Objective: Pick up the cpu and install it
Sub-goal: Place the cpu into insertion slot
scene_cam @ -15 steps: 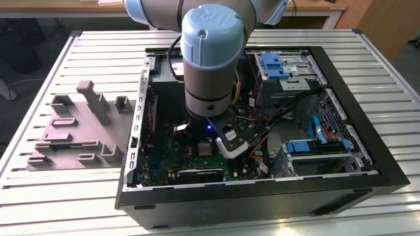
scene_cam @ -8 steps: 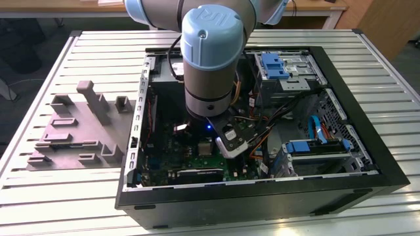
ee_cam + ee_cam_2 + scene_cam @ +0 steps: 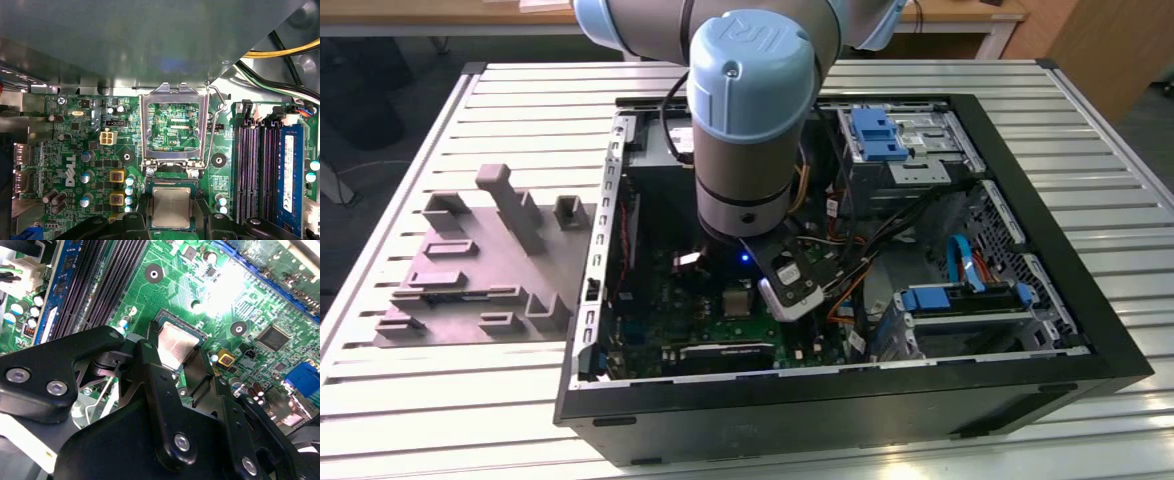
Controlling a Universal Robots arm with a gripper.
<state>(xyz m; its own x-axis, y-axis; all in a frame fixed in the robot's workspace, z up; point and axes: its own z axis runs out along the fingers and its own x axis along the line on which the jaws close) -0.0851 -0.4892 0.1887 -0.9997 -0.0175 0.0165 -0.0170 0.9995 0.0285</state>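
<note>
In the exterior view we see the arm (image 3: 747, 130) reaching down into the open computer case (image 3: 1067, 300) at frame centre, with the grey moulded tray (image 3: 480, 270) on the slatted table (image 3: 427, 400) at the exterior view's left; the wrist hides the socket area here. In both wrist views we see the cpu (image 3: 171, 207), pale metal top up, lying flat in the socket on the green motherboard (image 3: 75, 130). In the first wrist view the silver socket frame (image 3: 174, 125) stands raised just beyond the chip, and memory slots (image 3: 255, 165) run along the right of the frame. In the second wrist view the gripper (image 3: 172, 360) shows its black fingers (image 3: 150, 370) standing on either side of the cpu (image 3: 176, 342); we cannot tell whether they clamp it or stand released. We record no printed markings.
</note>
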